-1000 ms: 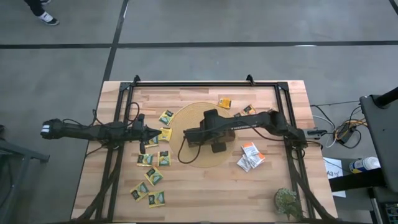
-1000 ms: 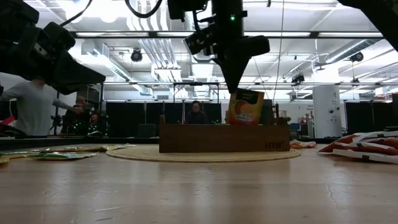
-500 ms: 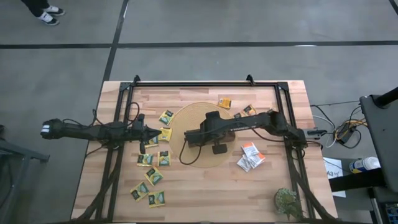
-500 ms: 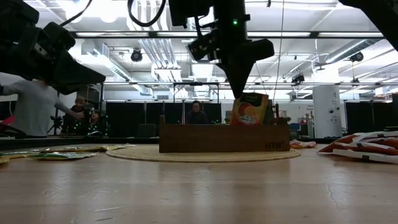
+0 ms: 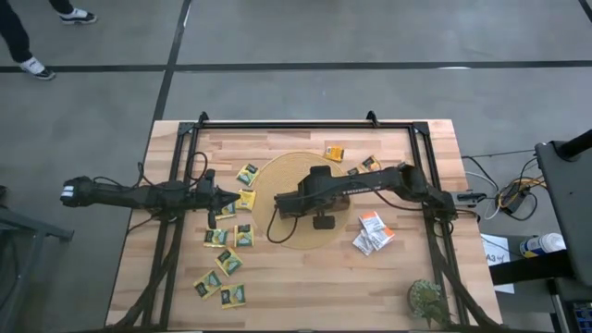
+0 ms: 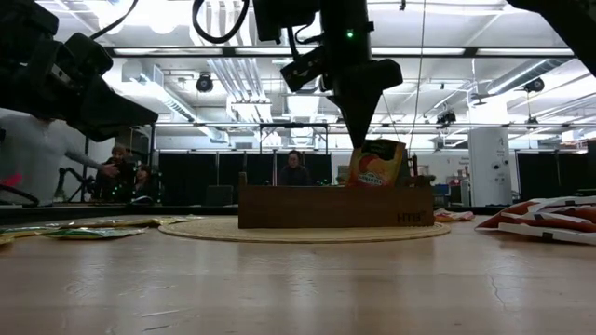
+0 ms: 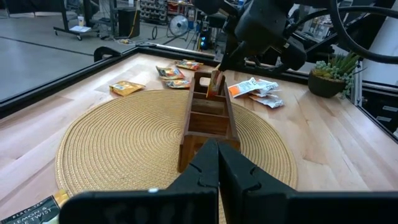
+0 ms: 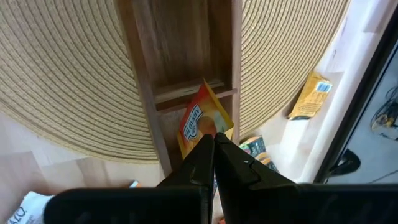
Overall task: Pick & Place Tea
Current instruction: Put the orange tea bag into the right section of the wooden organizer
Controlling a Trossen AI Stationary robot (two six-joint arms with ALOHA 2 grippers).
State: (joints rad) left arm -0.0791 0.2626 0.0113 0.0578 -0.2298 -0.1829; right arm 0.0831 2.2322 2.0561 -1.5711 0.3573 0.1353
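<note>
Orange and leaning, the tea packet (image 8: 205,124) sits pinched by its top edge between my right gripper (image 8: 213,144) fingers, which are clamped together on it. Its lower half is already inside the end compartment of the wooden tray (image 7: 208,115), the one toward three o'clock on the round woven mat (image 5: 277,180).

To do this well, I'd judge the packet should go straight down until its bottom edge rests on the tray floor, kept clear of the divider. Only then would I part my fingers, then lift vertically so it isn't dragged back out.

My left gripper (image 7: 217,163) waits with fingers pressed together at the mat's nine o'clock edge, over the yellow-green packets (image 5: 228,250) lying loose on the table (image 5: 305,287).
</note>
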